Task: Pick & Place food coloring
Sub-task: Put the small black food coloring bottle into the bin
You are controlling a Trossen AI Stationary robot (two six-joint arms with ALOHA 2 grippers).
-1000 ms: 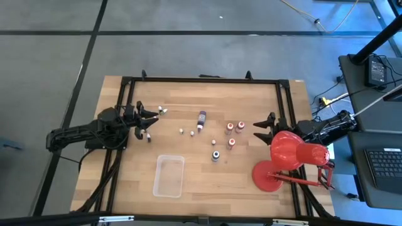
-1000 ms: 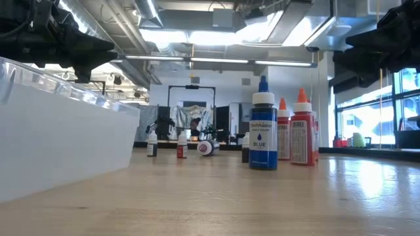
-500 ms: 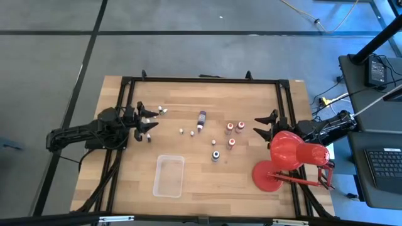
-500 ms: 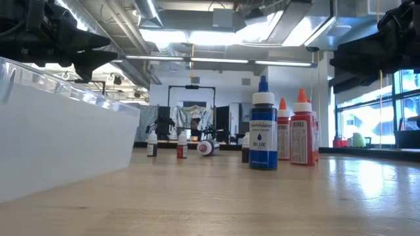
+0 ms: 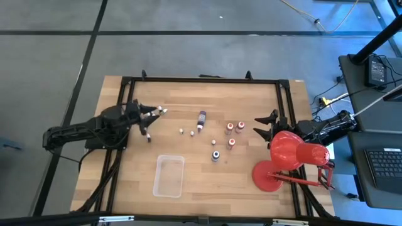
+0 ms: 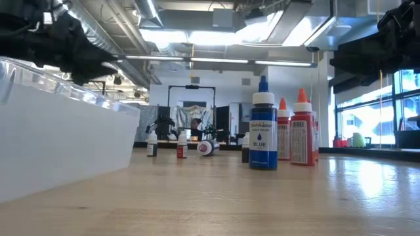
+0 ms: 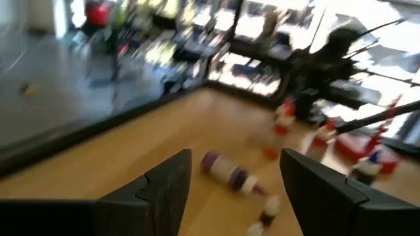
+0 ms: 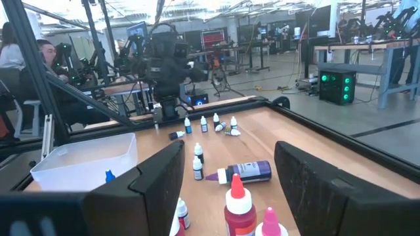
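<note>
The food coloring bottles stand or lie loose on the wooden table: a longer purple one lies on its side, red-capped ones and a blue one stand upright, and tiny ones are scattered toward the left. In the low view the blue bottle and the red bottles stand on their bases. My left gripper hovers open at the table's left, above the tiny bottles, facing the purple bottle. My right gripper hangs open at the table's right, holding nothing.
A clear rectangular tray sits near the front edge, left of centre, and fills the low view's left side. A big red desk lamp stands at the front right beside my right arm. A black frame borders the table.
My left gripper has stayed in place, but its wrist has tipped downward and swung slightly toward the far edge, and its fingers now stand wider apart. My right gripper has rolled a little. No bottle has moved.
</note>
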